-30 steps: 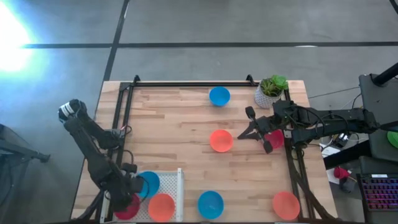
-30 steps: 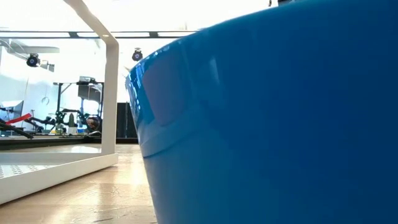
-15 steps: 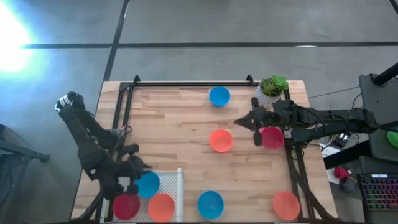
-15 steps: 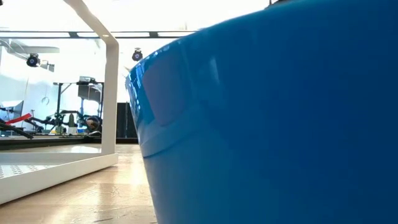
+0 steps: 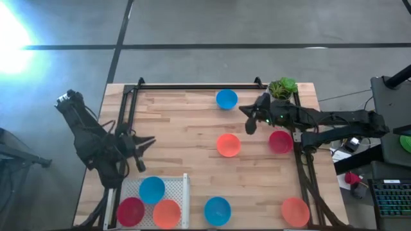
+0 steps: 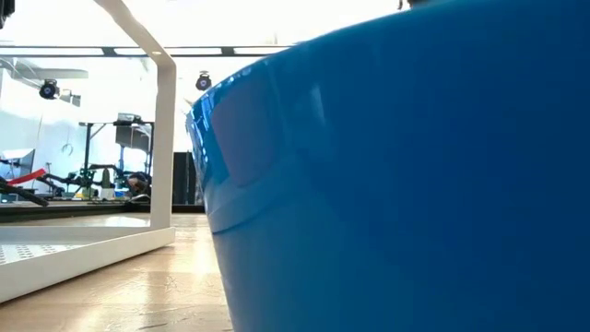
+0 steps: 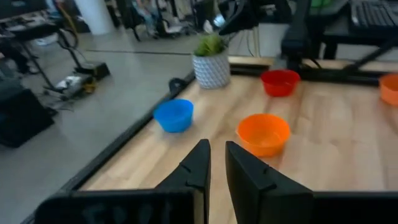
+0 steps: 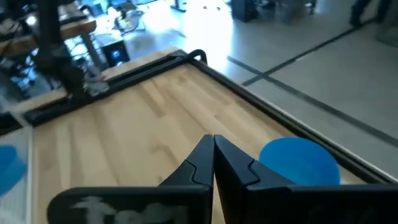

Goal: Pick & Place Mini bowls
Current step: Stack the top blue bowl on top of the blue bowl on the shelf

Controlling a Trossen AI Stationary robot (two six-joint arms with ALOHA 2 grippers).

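Flanking the right gripper [image 5: 249, 119]: blue bowl [image 5: 226, 99], plant pot [image 5: 280, 90] (behind).

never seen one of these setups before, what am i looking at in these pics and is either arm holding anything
These are four cameras on one robot: two dark arms at a wooden table, each ending in a two-finger hand.

The overhead picture shows it all. The left hand hangs over the table's left side; the right hand is near the far edge by a blue bowl. Neither holds anything: the right one's fingers are shut on nothing, the left's only a slit apart.

On the table lie small plastic bowls: an orange one in the middle, a red one, and a potted plant. A white tray at the near left corner holds three bowls.

The table-level picture is nearly filled by one blue bowl right at the lens. The other two look past each arm's own fingers.
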